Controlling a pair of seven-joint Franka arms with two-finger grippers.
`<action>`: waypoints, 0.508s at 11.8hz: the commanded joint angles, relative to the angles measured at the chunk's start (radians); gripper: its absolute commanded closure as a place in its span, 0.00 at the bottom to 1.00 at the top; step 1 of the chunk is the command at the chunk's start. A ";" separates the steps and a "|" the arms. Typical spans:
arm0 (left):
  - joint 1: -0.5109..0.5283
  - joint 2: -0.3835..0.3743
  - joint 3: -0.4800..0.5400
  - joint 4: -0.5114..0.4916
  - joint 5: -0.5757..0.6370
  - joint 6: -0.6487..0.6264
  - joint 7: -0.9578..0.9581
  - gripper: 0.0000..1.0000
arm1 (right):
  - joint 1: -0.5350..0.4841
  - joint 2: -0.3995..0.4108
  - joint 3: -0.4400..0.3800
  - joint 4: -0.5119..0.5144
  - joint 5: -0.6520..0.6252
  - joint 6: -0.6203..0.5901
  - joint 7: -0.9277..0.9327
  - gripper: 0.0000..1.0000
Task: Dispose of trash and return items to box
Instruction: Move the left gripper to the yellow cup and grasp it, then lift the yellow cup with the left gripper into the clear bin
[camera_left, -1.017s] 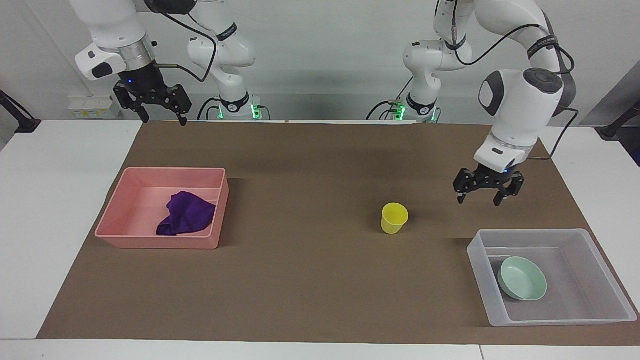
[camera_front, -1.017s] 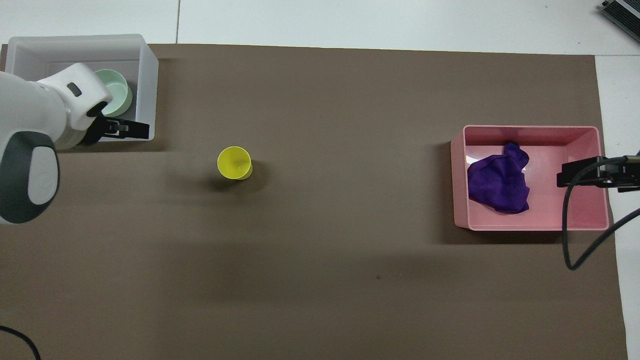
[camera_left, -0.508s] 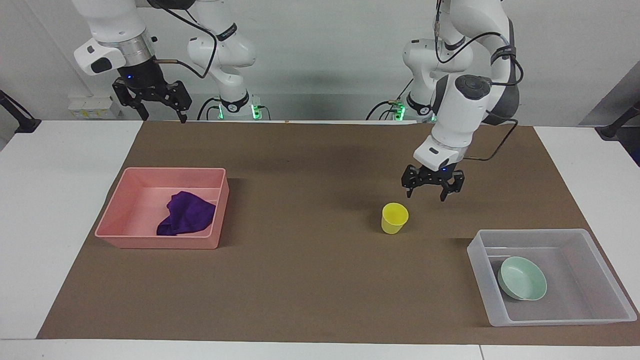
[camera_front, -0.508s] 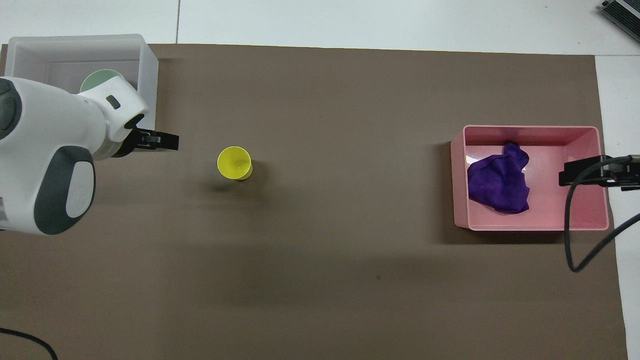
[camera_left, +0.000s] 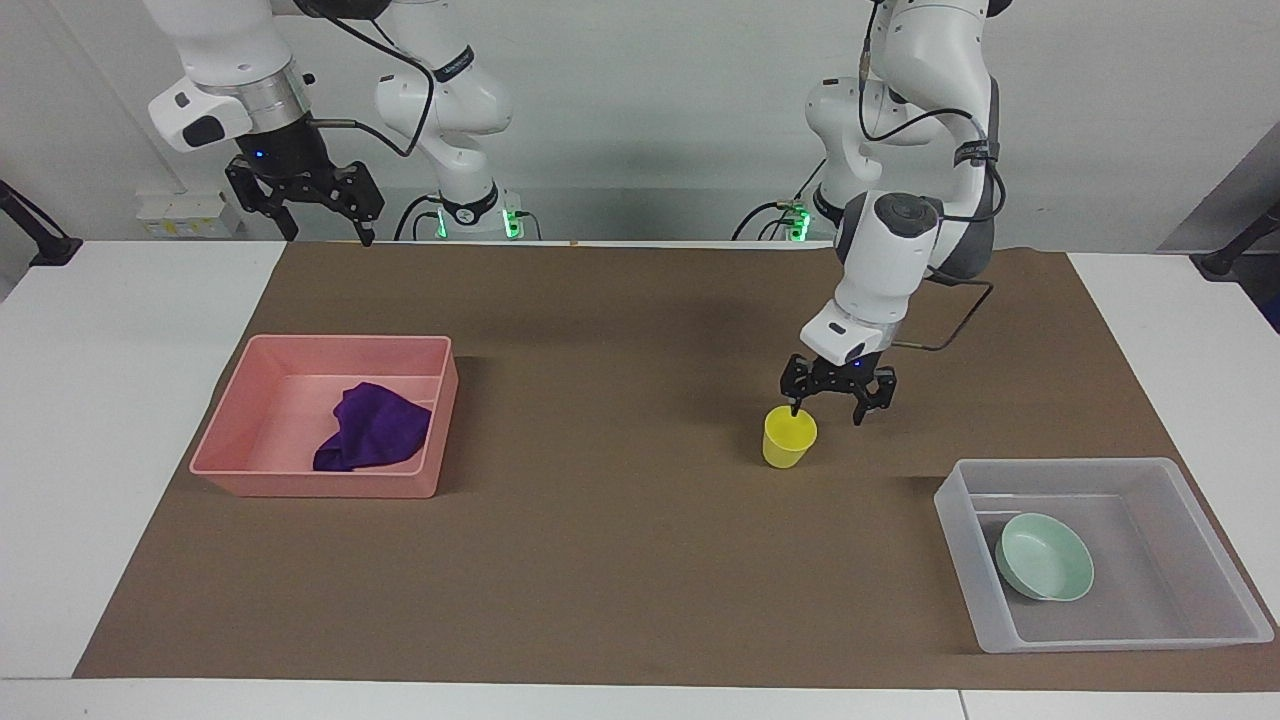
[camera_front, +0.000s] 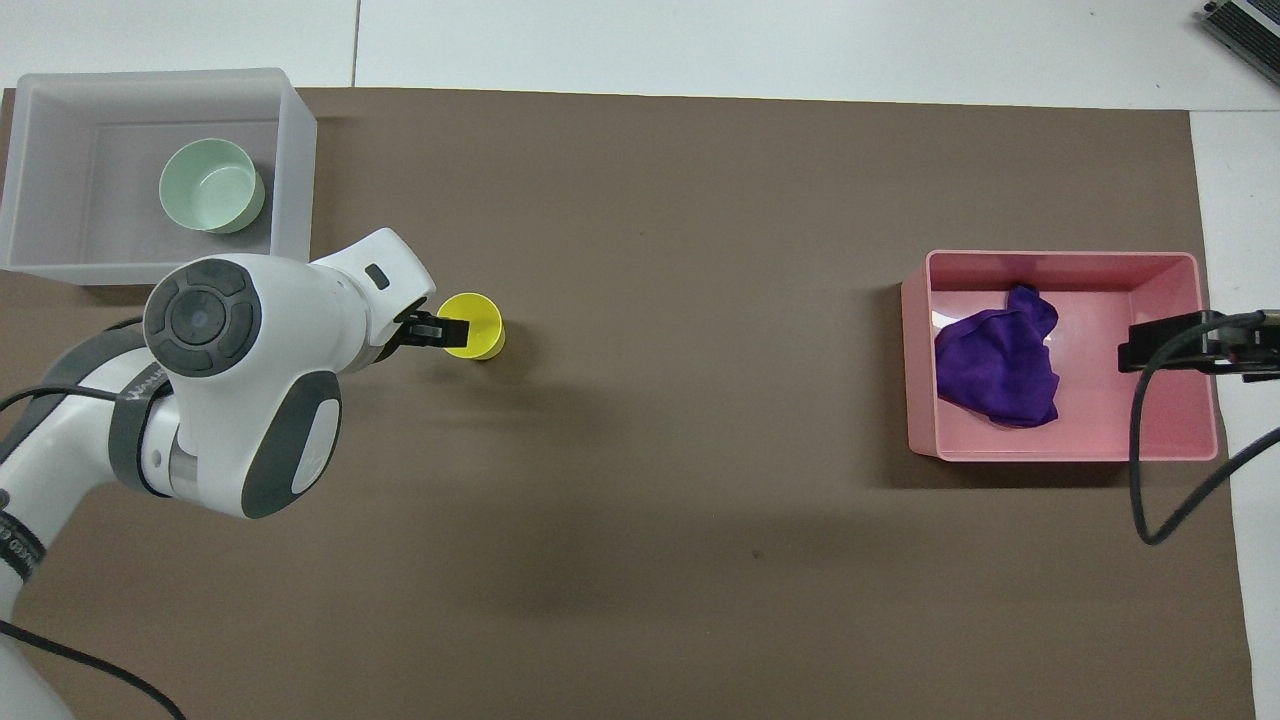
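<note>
In the upper left of the facing view the right gripper waits high over the table's edge by the robots, fingers spread and empty, with the pink tray below it at centre-left holding the purple rag. Right of centre, the left gripper hangs over the upright yellow cup, jaws wide and grasping nothing, one fingertip at the cup's rim and the other out past it on the side of the whitish box. That box sits at the lower right with the mint-green bowl inside it.
</note>
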 joint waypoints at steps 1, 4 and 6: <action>-0.025 0.048 0.015 -0.009 0.018 0.078 -0.015 0.08 | -0.004 -0.007 0.004 -0.007 -0.002 -0.013 -0.017 0.00; -0.027 0.049 0.015 -0.009 0.016 0.076 -0.074 1.00 | -0.004 -0.007 0.004 -0.007 -0.002 -0.012 -0.017 0.00; -0.027 0.048 0.015 -0.005 0.016 0.067 -0.095 1.00 | -0.004 -0.008 0.004 -0.013 -0.002 -0.010 -0.017 0.00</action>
